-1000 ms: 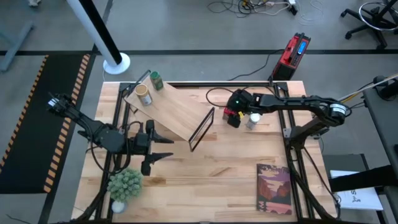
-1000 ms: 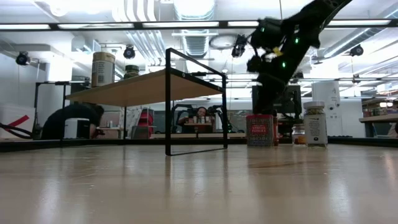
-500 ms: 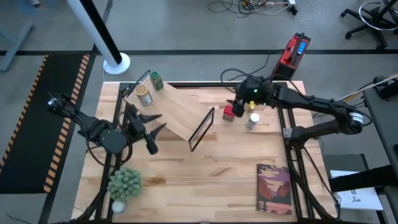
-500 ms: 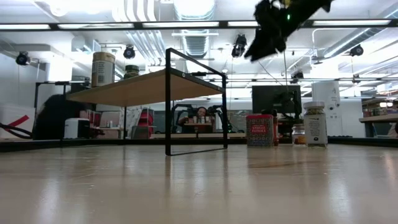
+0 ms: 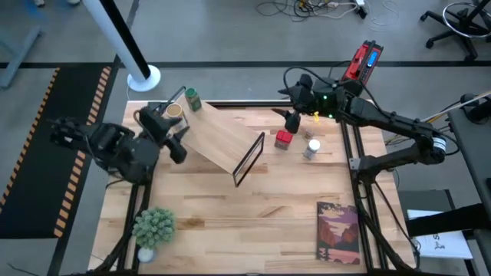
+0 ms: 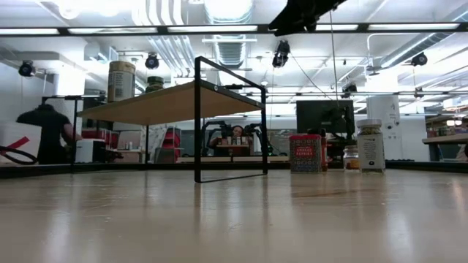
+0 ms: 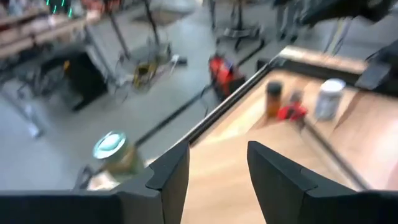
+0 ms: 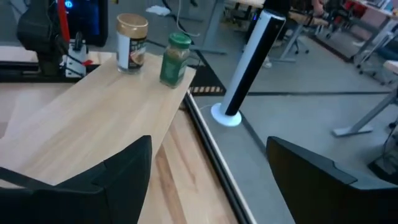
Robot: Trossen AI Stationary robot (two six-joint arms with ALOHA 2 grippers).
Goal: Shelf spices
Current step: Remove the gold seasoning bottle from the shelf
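Observation:
The shelf [image 5: 222, 136] is a level pale plank with a black frame [image 5: 249, 159] at each end. A tan-topped jar [image 5: 176, 113] and a green-lidded jar [image 5: 192, 100] stand on its far end. On the table right of the shelf stand a red tin [image 5: 284, 139], a white-lidded jar [image 5: 311, 149] and a small jar [image 6: 351, 157]. My left gripper [image 5: 170, 132] hovers open by the shelf's far end, nothing between its fingers [image 7: 217, 149]. My right gripper [image 5: 294, 119] hangs open, high above the red tin near the far edge [image 8: 209, 142].
A potted plant [image 5: 153, 226] stands at the near left corner and a book [image 5: 337, 230] lies at the near right. Beyond the far edge are a white pole [image 5: 126, 46] and a red device [image 5: 360, 65]. A person [image 6: 47, 131] shows far behind the table.
My right gripper has risen from just over the red tin and drawn toward the far edge, tipping from downward to nearly level; the tin stays standing on the table. My left gripper has moved up and toward the far edge, to the shelf's far end, turning from pointing right toward the far edge.

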